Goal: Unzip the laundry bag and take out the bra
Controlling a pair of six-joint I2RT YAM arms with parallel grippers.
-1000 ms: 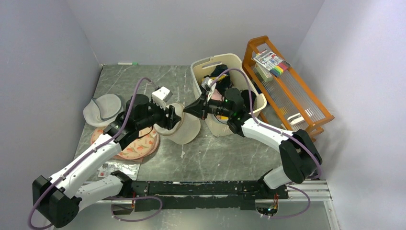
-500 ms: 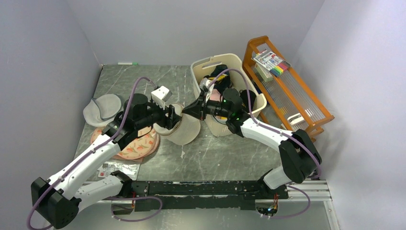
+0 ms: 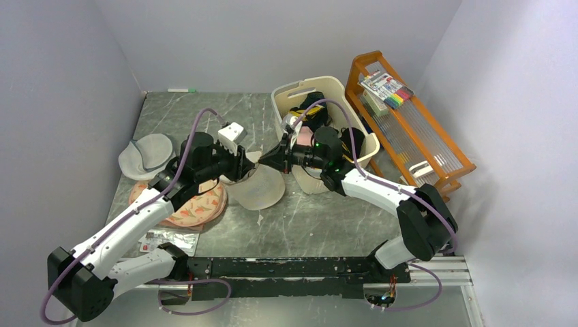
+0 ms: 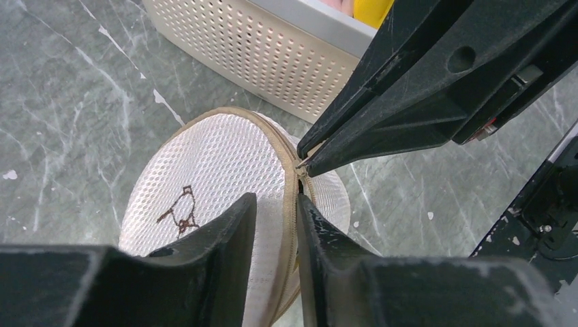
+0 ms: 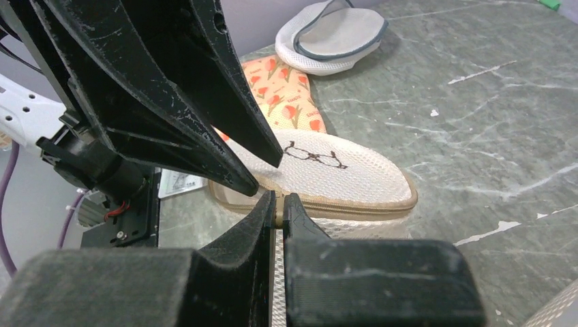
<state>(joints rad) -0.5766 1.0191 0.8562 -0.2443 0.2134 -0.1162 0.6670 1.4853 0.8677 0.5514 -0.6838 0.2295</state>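
Note:
The cream-white mesh laundry bag (image 3: pixel 259 187) with its small black logo (image 4: pixel 178 208) is held between both arms at mid table. My left gripper (image 4: pixel 276 218) has narrowed its jaws astride the bag's tan zipped rim (image 4: pixel 292 204), mesh filling the gap between them. My right gripper (image 5: pixel 279 201) comes in from the opposite side and is shut on the tan zip pull (image 5: pixel 279 218) at the rim. In the top view the two grippers, left (image 3: pixel 245 165) and right (image 3: pixel 267 159), nearly meet tip to tip over the bag. The bra is hidden.
A cream perforated basket (image 3: pixel 320 102) of clothes stands just behind the bag. A pink bag with orange-red shapes (image 3: pixel 198 208) and a grey round bag (image 3: pixel 146 155) lie to the left. An orange wooden rack (image 3: pixel 409 129) lines the right side. A flat packet (image 3: pixel 167 240) lies near the front.
My left gripper's jaws have drawn together over the bag's rim. The bag's rim is still held well above the table. My right gripper has barely moved, still pinching the zip pull.

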